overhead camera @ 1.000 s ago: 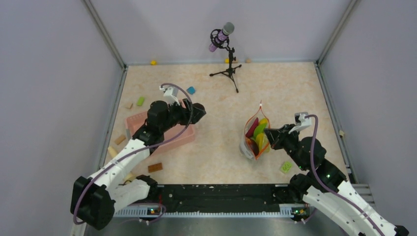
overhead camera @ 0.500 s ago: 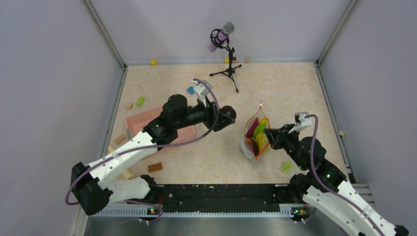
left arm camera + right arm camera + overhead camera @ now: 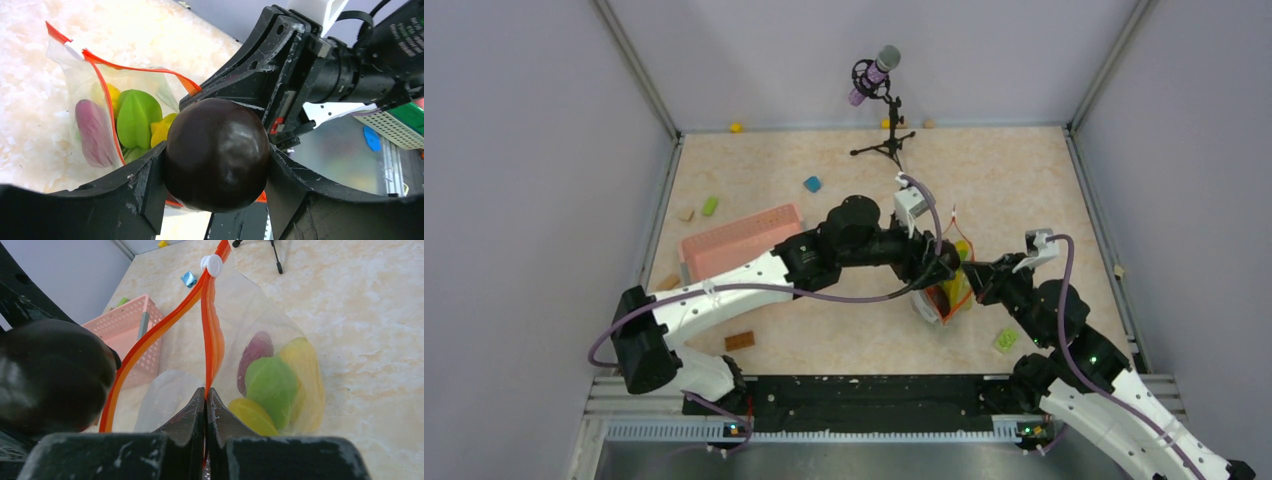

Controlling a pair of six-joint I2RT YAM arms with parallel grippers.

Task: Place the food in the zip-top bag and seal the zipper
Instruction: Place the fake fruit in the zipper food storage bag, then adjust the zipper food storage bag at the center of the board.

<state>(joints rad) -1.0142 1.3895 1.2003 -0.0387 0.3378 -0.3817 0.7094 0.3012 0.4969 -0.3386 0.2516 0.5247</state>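
My left gripper [image 3: 944, 268] is shut on the dark brown round food piece [image 3: 216, 155] and holds it right at the open mouth of the clear zip-top bag [image 3: 936, 302]. My right gripper [image 3: 977, 278] is shut on the bag's orange-red zipper strip [image 3: 212, 340] and holds that side of the mouth up. The white slider [image 3: 212, 263] sits at the strip's far end. Inside the bag lie a maroon piece [image 3: 255, 354], a green piece [image 3: 272, 385] and yellow pieces [image 3: 306, 370]. The dark piece also shows at the left of the right wrist view [image 3: 52, 375].
The pink basket [image 3: 739, 245] stands left of the bag. A microphone stand [image 3: 886, 140] is at the back. Small blue [image 3: 812, 184], green [image 3: 710, 206], tan [image 3: 686, 214] and brown [image 3: 740, 341] blocks lie around. A green piece [image 3: 1005, 340] lies near the right arm.
My left arm has swung right from the pink basket to the bag's mouth, carrying the dark brown piece. The right arm and the bag have not moved.
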